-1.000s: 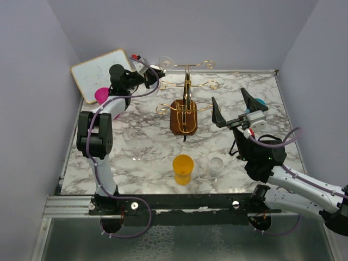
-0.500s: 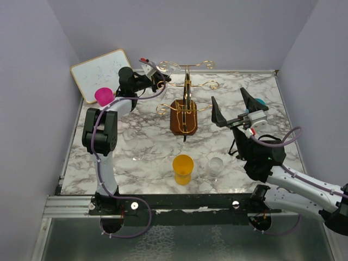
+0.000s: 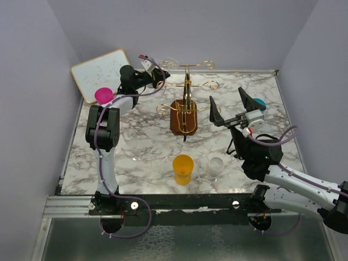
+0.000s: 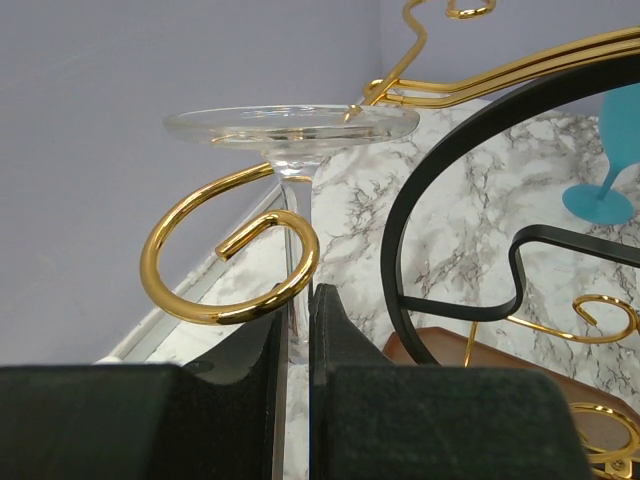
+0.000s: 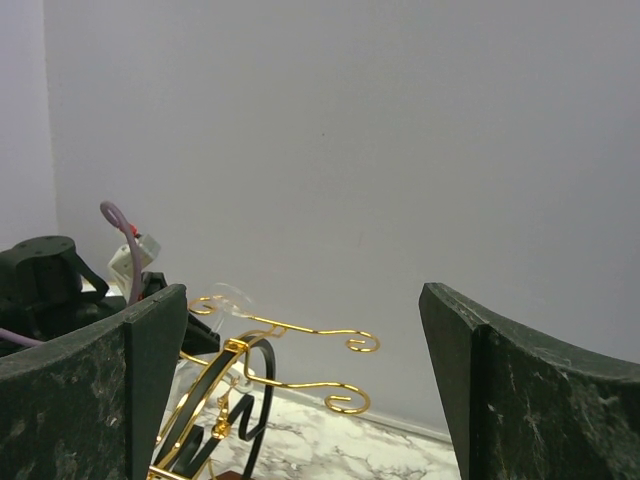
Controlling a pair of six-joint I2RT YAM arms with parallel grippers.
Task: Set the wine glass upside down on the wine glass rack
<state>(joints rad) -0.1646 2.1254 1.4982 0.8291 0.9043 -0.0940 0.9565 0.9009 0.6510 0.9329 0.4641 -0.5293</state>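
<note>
While inverted, wine glass (image 4: 290, 125) nr rack (image 4: 230, 270)

The left arm (image 3: 102, 130) is rising from its base at the near edge of the worktop, bending at the elbow and stretching toward the far left. Its wrist is turning to the right. The left gripper (image 4: 298, 310) is pinching its jaws almost together on the thin stem of the wine glass (image 4: 290, 125). The right arm (image 3: 283, 175) is lying low across the right side and angling inward. The right gripper (image 3: 228, 100) is hanging raised above the worktop, holding nothing, its jaws spreading wide apart and pointing toward the far wall.
</note>
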